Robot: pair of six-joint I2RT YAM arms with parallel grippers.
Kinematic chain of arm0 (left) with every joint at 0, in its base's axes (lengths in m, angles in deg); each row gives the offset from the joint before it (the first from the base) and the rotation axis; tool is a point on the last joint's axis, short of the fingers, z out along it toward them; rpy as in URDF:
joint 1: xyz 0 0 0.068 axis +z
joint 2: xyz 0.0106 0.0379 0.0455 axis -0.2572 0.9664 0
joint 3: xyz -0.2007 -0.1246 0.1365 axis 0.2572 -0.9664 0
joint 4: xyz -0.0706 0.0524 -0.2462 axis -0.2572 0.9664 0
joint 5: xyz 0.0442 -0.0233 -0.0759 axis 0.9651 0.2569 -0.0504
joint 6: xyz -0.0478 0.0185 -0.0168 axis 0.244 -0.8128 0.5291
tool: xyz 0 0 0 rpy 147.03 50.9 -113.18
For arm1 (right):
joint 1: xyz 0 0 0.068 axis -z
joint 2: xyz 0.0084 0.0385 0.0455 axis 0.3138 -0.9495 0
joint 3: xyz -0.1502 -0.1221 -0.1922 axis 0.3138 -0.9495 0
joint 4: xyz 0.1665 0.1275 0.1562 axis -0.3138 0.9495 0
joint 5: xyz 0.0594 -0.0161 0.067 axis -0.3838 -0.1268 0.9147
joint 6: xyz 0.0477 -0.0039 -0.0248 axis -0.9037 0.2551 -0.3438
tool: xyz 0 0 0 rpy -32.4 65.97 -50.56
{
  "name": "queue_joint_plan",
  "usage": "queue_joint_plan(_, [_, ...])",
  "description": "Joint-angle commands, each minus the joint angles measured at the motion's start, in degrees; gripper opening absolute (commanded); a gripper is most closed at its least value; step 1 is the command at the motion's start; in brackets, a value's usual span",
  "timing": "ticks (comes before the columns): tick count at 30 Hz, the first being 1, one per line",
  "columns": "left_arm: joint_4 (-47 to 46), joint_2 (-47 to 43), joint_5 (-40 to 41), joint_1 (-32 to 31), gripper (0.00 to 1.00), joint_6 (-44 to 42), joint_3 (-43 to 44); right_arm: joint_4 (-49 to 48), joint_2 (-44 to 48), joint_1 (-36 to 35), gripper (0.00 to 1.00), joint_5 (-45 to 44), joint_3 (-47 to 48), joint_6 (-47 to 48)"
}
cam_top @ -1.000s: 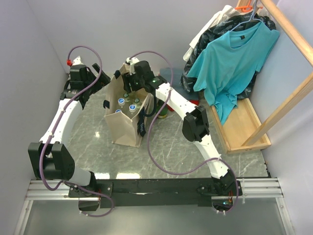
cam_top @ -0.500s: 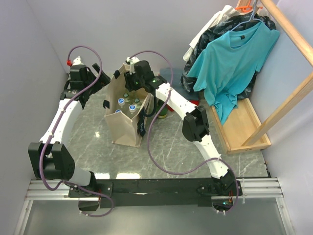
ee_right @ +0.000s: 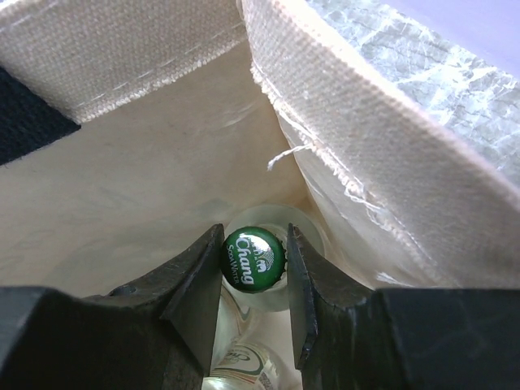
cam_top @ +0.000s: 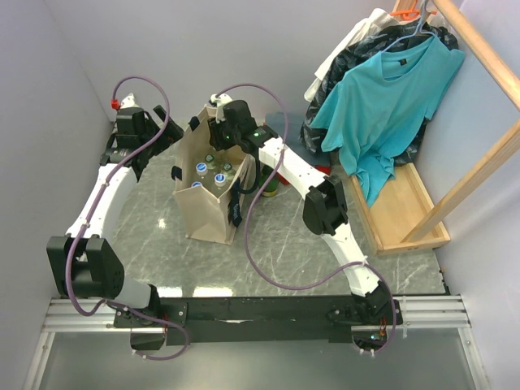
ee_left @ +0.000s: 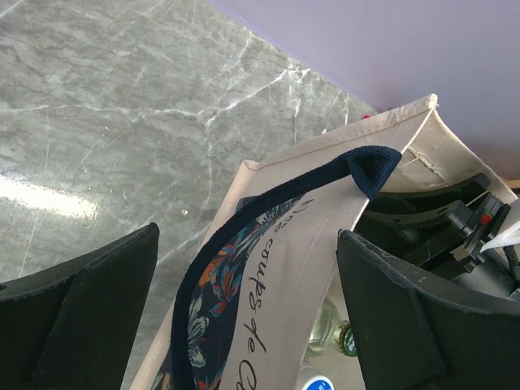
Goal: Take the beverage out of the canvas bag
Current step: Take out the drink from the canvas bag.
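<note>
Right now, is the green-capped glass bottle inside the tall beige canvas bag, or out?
Inside. The green-capped glass bottle sits low between walls of the beige canvas bag, the right gripper pinching its cap.

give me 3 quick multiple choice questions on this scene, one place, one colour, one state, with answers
1. Where is the right gripper? A over the wooden tray; B inside the canvas bag; C on the bare table.
2. What colour is the bottle cap between its jaws? A red; B yellow; C green.
3. How do those jaws stand? A closed on the cap; B wide open; C closed on a strap.
Answers: B, bag walls surround it; C, the cap is plainly green; A, both jaws press the cap's sides.
</note>
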Motion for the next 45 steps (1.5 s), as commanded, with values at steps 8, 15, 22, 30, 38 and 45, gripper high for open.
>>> queue_joint_plan(8, [-0.5, 0.0, 0.0, -0.3, 0.96, -0.4, 1.0, -5.3, 3.0, 0.2, 0.0, -2.6, -1.4, 1.4])
queue_joint_plan(15, [-0.4, -0.1, 0.1, -0.3, 0.96, -0.3, 0.9, -6.8, 5.9, 0.1, 0.0, -3.6, -2.9, 2.3])
queue_joint_plan(22, [-0.2, -0.1, 0.2, -0.3, 0.96, -0.4, 1.2, -6.8, 6.8, 0.1, 0.0, -4.4, -3.7, 2.3])
queue_joint_plan(30, [-0.4, -0.3, 0.2, -0.3, 0.96, -0.3, 0.8, -7.1, 9.0, -0.4, 0.0, -5.2, -4.9, 2.6])
queue_joint_plan(38, [-0.6, -0.7, 0.1, -0.3, 0.96, -0.3, 0.7, -8.3, 11.5, -0.6, 0.0, -6.1, -5.6, 3.4])
queue_joint_plan(45, [-0.6, -0.7, 0.0, -0.3, 0.96, -0.2, 0.6, -8.7, 14.4, -1.0, 0.0, -6.8, -6.7, 4.2])
